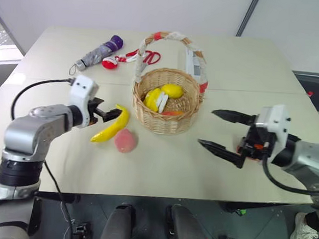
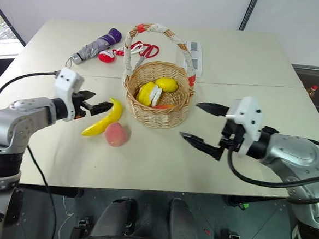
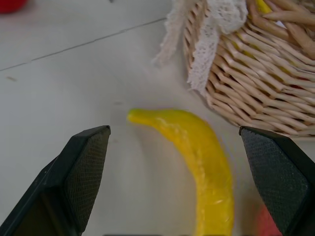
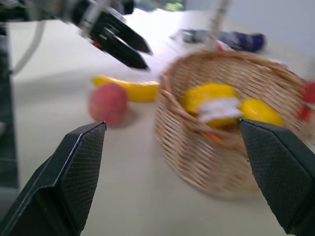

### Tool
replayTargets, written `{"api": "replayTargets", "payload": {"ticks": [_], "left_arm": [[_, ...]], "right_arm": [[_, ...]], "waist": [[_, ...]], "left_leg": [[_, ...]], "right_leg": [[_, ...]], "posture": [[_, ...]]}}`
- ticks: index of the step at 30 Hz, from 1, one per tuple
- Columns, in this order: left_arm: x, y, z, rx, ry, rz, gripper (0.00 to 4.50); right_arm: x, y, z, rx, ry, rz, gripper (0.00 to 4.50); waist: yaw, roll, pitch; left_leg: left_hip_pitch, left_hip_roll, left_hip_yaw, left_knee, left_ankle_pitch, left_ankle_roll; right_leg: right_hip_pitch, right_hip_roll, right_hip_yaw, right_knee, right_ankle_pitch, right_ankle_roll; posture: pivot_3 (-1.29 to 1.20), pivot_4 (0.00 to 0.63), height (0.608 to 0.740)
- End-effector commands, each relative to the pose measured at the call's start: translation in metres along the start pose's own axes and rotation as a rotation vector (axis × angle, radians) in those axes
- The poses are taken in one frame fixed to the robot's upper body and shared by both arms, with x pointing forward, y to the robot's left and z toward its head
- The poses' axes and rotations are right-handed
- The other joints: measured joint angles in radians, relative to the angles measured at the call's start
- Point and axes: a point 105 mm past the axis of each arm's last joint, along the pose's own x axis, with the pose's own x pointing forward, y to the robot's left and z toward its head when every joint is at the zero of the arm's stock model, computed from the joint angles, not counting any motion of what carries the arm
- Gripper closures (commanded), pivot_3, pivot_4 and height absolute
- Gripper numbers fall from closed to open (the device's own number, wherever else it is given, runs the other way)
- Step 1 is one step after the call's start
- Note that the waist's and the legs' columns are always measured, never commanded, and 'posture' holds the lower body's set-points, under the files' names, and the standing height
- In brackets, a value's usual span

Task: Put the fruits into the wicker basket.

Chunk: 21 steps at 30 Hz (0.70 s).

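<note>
left eye view: a round tan woven wicker basket [image 1: 167,101] with a tall arched handle wrapped in white cloth with red patches is seen standing near the middle of a pale cream table [image 1: 251,66]. inside it, a yellow lemon [image 1: 172,91] is seen beside another yellow fruit with a white patch [image 1: 155,99], and an orange-red fruit [image 1: 172,113] is partly seen low against the wall.

on the table just to the left of the basket, a curved yellow banana [image 1: 111,125] is laid, and a round pink peach [image 1: 125,140] is set just beside its lower end. the left gripper [image 1: 109,115] is held wide apart and empty at the banana's upper end; in the left wrist view the banana [image 3: 197,162] is framed between the two black fingers [image 3: 81,172] without being touched.

the right gripper [image 1: 220,132] is held to the right of the basket, above the table, with its jaws spread wide and nothing between them; it is pointed toward the basket.

behind the basket, a grey folded umbrella with a purple end [image 1: 98,54] and a pair of red-handled scissors [image 1: 144,56] are laid at the far side of the table, and a white flat device [image 1: 194,62] is seen behind the handle.
</note>
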Motion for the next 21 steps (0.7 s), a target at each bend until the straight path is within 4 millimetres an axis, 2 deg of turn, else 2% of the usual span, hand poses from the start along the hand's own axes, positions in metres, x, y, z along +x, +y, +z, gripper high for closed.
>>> {"api": "replayTargets", "payload": {"ticks": [1,12,16,21], "left_arm": [[0.006,-0.006,0.001,0.05,0.072,0.007,0.0],[0.019,-0.009,-0.014,0.035,0.192,0.009,0.0],[0.02,-0.005,-0.013,0.06,0.186,0.027,1.16],[0.019,0.004,-0.016,0.065,0.203,0.07,3.69]], "right_arm": [[0.013,0.012,0.007,-0.037,-0.023,0.07,0.04],[0.039,0.027,0.012,-0.046,-0.098,0.13,0.04],[0.045,0.024,0.015,-0.052,-0.128,0.103,0.0],[0.05,0.023,0.018,-0.059,-0.149,0.09,0.0]], "waist": [[0.0,0.0,0.0],[0.002,0.0,0.0],[0.002,0.0,0.0],[0.002,0.0,0.0]], "left_leg": [[0.0,0.0,0.0,0.0,0.0,0.0],[0.0,0.0,-0.001,0.0,0.0,0.0],[-0.001,0.0,-0.001,0.0,0.0,0.0],[0.0,0.0,-0.001,0.0,0.0,0.0]], "right_leg": [[0.0,0.0,0.0,0.0,0.0,0.0],[-0.001,0.0,0.0,0.0,0.0,0.0],[-0.001,0.0,0.0,0.0,0.0,0.0],[-0.001,0.0,0.0,0.0,0.0,0.0]], "posture": [[0.0,0.15,0.74],[0.0,0.15,0.74],[0.0,0.15,0.74],[0.0,0.15,0.74]]}}
